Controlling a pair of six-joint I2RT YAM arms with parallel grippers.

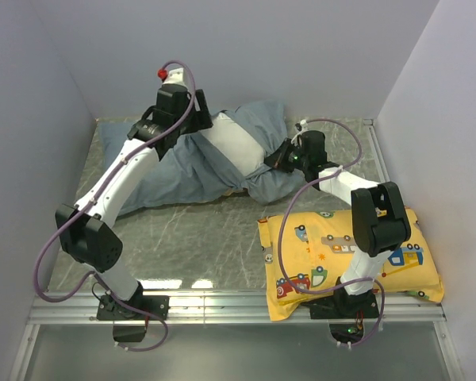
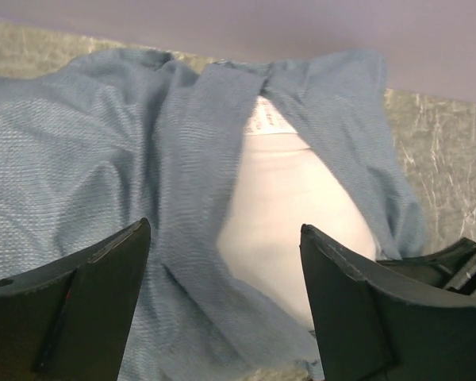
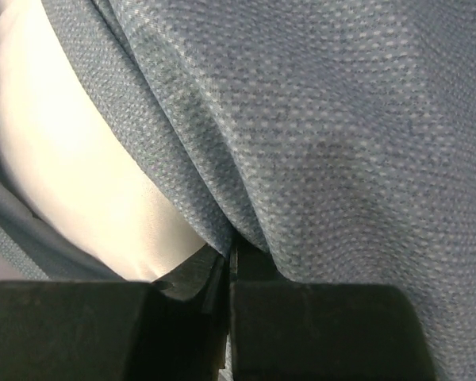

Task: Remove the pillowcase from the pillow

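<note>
The blue-grey pillowcase (image 1: 182, 171) lies crumpled across the back of the table, with the white pillow (image 1: 236, 147) showing through its open mouth. In the left wrist view the pillow (image 2: 289, 206) bulges out between folds of the pillowcase (image 2: 87, 159). My left gripper (image 1: 205, 121) is open and hovers above the pillow's far end; in the left wrist view it (image 2: 224, 246) holds nothing. My right gripper (image 1: 279, 159) is shut on a fold of the pillowcase (image 3: 317, 127) at its near right edge, beside the pillow (image 3: 71, 159); in the right wrist view it (image 3: 230, 258) pinches the cloth.
A yellow cartoon-vehicle print pillow (image 1: 345, 258) lies at the front right, under the right arm. The green marbled table top (image 1: 190, 238) shows in front of the pillowcase. Grey walls close in the back and both sides. A metal rail (image 1: 222, 305) runs along the near edge.
</note>
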